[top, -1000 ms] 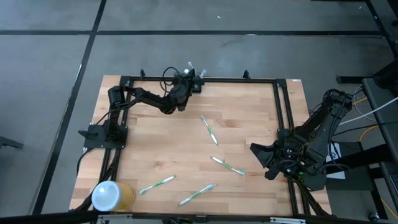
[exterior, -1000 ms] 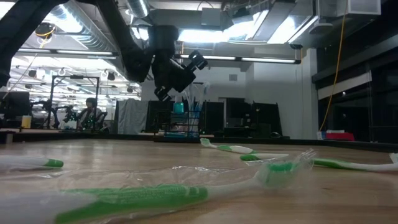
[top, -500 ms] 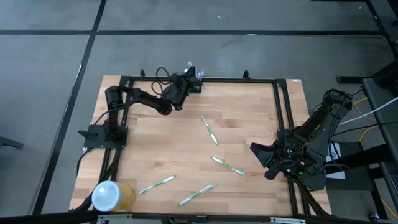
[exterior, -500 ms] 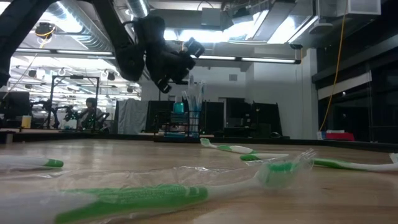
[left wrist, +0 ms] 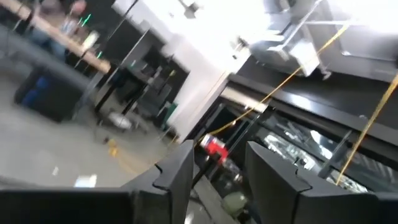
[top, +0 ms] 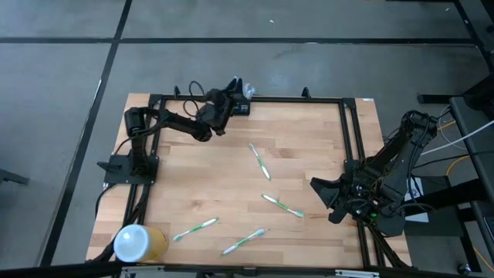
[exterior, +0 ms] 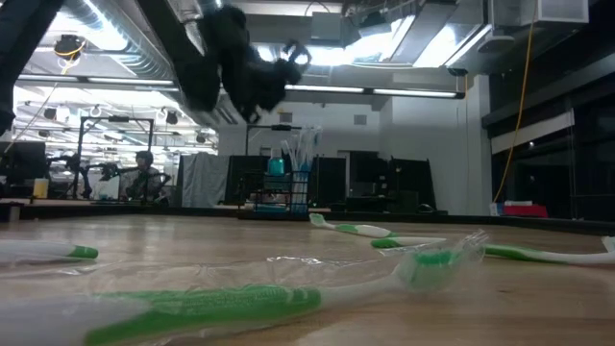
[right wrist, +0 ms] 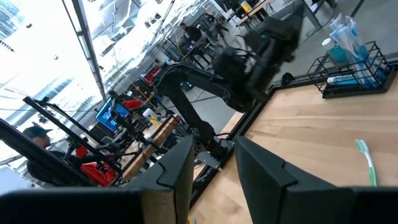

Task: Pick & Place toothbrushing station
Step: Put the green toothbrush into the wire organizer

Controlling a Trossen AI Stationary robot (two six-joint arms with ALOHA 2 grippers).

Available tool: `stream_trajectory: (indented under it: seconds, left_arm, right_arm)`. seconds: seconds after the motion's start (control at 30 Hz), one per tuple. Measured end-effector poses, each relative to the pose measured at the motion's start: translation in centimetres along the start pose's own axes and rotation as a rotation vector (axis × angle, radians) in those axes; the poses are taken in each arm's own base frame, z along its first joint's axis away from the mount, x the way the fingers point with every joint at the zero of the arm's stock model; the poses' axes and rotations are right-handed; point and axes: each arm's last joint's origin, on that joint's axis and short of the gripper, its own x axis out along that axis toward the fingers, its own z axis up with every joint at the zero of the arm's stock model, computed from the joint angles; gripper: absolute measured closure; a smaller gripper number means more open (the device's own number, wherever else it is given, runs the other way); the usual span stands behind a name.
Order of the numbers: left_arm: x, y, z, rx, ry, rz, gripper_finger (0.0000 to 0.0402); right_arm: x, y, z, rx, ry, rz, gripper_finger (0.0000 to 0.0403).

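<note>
The left tool (top: 225, 103) is raised above the far edge of the desk (top: 309, 154), just beside the toothbrushing station (top: 241, 105); its fingers (left wrist: 180, 171) stand apart and released, with nothing between them. The station, a black wire rack, sits at the middle of the far edge and holds upright brushes and a blue-green item. The right tool (top: 320, 189) hangs at the right edge, fingers (right wrist: 177, 168) parted and empty. Four green toothbrushes (top: 259, 161) lie loose on the desk, and a white-and-yellow cylinder (top: 137, 243) stands at the near left corner.

Grey floor (top: 69, 46) crossed by dark seams surrounds the wooden surface (top: 309, 139). Bright ceiling strip lights (exterior: 106, 82) overhead; white wall (exterior: 356, 130) and dark windows (exterior: 538, 144) behind.
</note>
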Motion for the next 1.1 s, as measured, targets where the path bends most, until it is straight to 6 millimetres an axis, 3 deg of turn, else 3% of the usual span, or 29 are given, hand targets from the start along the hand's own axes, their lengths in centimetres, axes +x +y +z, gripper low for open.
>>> stream_trajectory:
  seconds: [0.17, 0.33, 0.53, 0.63, 0.8, 0.93, 1.0, 1.1]
  left_arm:
    - [-0.6, -3.1, 3.8, 0.164, -0.026, -0.196, 0.0259]
    - [-2.3, -5.9, 7.9, 0.384, 0.127, -0.274, 0.0258]
    - [-7.0, -6.7, 13.6, 0.554, 0.419, -0.287, 0.0258]
    - [-10.1, -6.0, 14.9, 0.525, 0.619, -0.268, 0.0258]
    - [-14.6, -4.0, 13.6, 0.358, 0.908, -0.008, 0.0263]
    - [-16.8, -5.1, 9.3, 0.220, 0.952, 0.086, 0.0277]
    - [-17.0, -5.6, 6.8, 0.093, 0.945, 0.143, 0.0283]
    - [-16.8, -4.8, 2.8, -0.065, 0.975, 0.296, 0.0285]
  right_arm:
    - [0.0, 0.0, 0.0, -0.036, 0.000, 0.000, 0.0282]
    - [0.0, 0.1, 0.1, -0.076, 0.000, 0.001, 0.0282]
    - [0.6, 0.2, 0.0, -0.134, 0.049, 0.034, 0.0283]
    - [1.6, 0.0, -0.2, -0.144, 0.091, 0.050, 0.0283]
    - [3.1, -0.8, 0.3, -0.142, 0.095, 0.015, 0.0283]
    - [3.5, -1.0, 1.0, -0.139, 0.081, -0.003, 0.0283]
    - [3.5, -1.0, 1.2, -0.134, 0.080, -0.002, 0.0283]
    - [3.4, -1.0, 1.4, -0.118, 0.085, 0.004, 0.0283]
